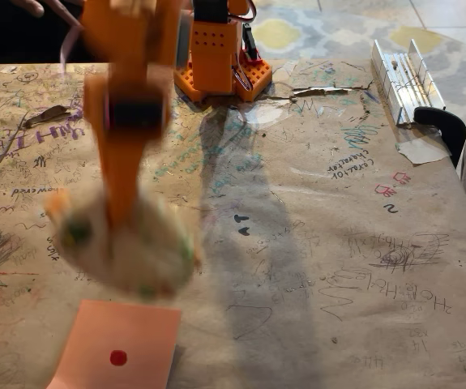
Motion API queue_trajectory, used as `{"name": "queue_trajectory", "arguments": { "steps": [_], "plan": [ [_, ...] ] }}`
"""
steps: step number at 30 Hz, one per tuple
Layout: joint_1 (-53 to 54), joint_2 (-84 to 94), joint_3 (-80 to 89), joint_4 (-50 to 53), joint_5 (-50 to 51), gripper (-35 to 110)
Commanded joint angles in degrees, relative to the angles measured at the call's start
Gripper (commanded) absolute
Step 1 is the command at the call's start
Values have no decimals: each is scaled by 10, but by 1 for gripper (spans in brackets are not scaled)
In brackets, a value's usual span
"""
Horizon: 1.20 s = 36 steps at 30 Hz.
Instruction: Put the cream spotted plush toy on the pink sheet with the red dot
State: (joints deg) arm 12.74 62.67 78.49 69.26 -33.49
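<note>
The cream spotted plush toy [135, 247] hangs blurred in the fixed view at lower left, with an orange nub at its left end and green spots. My orange gripper [123, 219] comes down from the top and is shut on the toy, one finger running down its middle. The pink sheet [115, 344] lies flat at the bottom left, its red dot [118, 357] near its centre. The toy sits just above the sheet's far edge in the picture; whether it touches the table I cannot tell.
The arm's orange base [220, 69] stands at the table's far middle. A metal clamp piece [403, 77] and a black handle [447, 126] lie at the far right. The table is covered in scribbled brown paper [338, 243]. A person's fingers [30, 6] show at top left.
</note>
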Motion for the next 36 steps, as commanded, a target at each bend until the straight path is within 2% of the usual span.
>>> {"name": "queue_trajectory", "arguments": {
  "steps": [1, 3, 9, 11, 15, 17, 19, 20, 22, 28, 32, 36],
  "plan": [
    [18, -219, -917, 256, -30, 69],
    [28, -247, -936, 308, -39, 65],
    [59, -269, -936, 313, -33, 53],
    [60, -269, -936, 312, -35, 34],
    [43, -260, -936, 290, -50, 9],
    [36, -251, -935, 272, -56, 8],
    [29, -243, -935, 312, -90, 14],
    [27, -228, -904, 316, -90, 10],
    [33, -127, -719, 314, -117, 0],
    [56, 150, -246, 295, -156, 0],
    [75, 274, 69, 156, -163, 0],
    [101, 234, 192, 74, -172, 0]
  ]
}}
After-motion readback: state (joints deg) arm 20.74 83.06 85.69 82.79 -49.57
